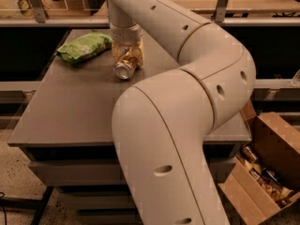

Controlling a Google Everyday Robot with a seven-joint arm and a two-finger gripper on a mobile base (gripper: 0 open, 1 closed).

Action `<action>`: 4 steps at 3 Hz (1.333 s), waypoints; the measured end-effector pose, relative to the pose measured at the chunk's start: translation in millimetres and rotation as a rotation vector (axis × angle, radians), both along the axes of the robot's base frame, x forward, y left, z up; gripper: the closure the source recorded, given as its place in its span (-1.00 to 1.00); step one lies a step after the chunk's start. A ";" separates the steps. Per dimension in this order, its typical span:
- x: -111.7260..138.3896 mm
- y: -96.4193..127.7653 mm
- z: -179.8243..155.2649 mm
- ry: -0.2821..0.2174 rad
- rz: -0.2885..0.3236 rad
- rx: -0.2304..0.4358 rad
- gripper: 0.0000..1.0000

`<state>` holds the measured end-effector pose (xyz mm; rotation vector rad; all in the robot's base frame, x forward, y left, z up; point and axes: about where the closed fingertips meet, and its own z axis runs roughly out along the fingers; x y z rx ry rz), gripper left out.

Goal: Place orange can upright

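Note:
The orange can (126,63) is at the back of the grey table (70,107). It is on its side, with its silver top facing me. My gripper (125,55) comes straight down from the wrist and is closing around the can's patterned body. I cannot tell whether the can's lower rim touches the table. My large beige arm fills the middle and right of the view and hides the table's right side.
A green snack bag (84,46) lies just left of the can at the table's back left. An open cardboard box (267,172) with several items stands on the floor to the right. A metal shelf rail (56,21) runs behind the table.

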<state>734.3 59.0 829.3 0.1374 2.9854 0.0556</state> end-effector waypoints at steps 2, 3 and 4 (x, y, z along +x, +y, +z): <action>3.5 2.2 -4.3 -0.011 0.005 0.006 1.00; 3.5 2.2 -3.6 -0.011 0.005 0.006 1.00; 5.2 1.7 4.8 -0.081 0.056 0.031 1.00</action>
